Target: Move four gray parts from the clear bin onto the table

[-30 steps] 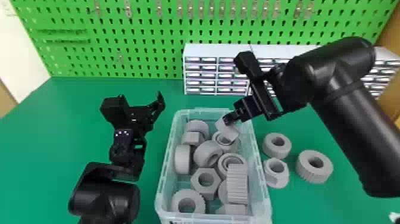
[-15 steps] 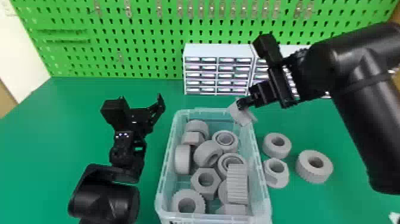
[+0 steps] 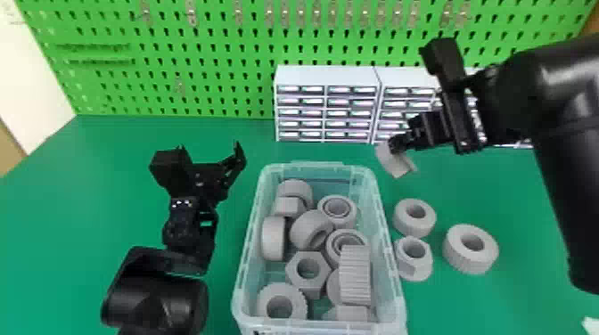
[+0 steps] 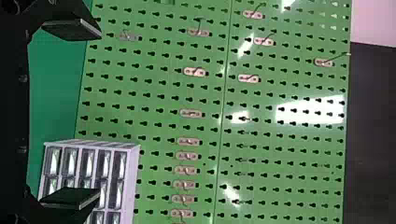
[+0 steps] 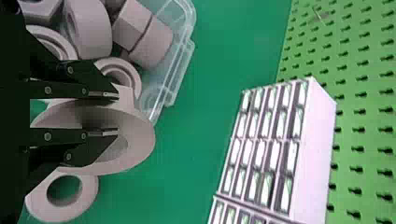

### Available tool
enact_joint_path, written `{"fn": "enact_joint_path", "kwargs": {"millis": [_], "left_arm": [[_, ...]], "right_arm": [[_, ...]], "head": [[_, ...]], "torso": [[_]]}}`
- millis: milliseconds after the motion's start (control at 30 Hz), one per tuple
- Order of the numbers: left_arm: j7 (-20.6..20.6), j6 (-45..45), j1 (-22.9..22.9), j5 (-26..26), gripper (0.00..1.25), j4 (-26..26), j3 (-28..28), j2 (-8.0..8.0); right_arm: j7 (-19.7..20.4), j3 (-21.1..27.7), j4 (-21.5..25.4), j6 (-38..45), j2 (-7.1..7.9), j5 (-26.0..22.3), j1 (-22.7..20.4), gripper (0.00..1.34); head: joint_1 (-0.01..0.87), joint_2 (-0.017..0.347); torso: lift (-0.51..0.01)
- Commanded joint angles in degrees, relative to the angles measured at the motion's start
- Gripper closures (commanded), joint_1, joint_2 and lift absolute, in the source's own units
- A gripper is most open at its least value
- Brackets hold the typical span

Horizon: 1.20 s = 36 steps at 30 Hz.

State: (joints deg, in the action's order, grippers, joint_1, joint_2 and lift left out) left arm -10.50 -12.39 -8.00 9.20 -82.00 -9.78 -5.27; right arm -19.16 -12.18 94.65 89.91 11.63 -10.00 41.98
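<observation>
A workshop bench, by its green pegboard (image 3: 223,53) and drawer cabinets (image 3: 327,78).

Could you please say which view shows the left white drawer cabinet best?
The head view: the cabinet stands upright and whole, with nothing in front. The left wrist view shows part, behind a jaw; the right wrist view shows front and top, sideways.

The table (image 3: 111,200) is deep green; the pegboard (image 3: 223,40), brighter green, is patterned with dark holes; the clear bin (image 3: 243,289) is faintly bluish; the parts (image 3: 293,271) are gray, the ribbed part (image 3: 355,274) striped; the drawer cabinet (image 3: 327,75) is white
</observation>
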Motion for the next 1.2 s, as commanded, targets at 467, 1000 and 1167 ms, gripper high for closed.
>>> {"fn": "enact_joint_path", "kwargs": {"millis": [467,1000,1167], "left_arm": [[-0.1,0.0,-0.2,0.1,0.1,0.0,0.0,0.0],[-0.1,0.0,-0.4,0.1,0.1,0.0,0.2,0.0],[-0.1,0.0,-0.4,0.1,0.1,0.0,0.3,0.0]], "right_arm": [[0.0,5.3,8.5,0.2,3.66,3.1,-4.7,1.04],[0.0,4.3,13.8,0.2,6.38,2.2,-9.1,1.04],[0.0,5.8,14.1,0.2,7.61,2.5,-11.6,1.04]], "head": [[0.693,0.072],[0.693,0.072],[0.693,0.072]], "torso": [[-0.052],[-0.052],[-0.052]]}}
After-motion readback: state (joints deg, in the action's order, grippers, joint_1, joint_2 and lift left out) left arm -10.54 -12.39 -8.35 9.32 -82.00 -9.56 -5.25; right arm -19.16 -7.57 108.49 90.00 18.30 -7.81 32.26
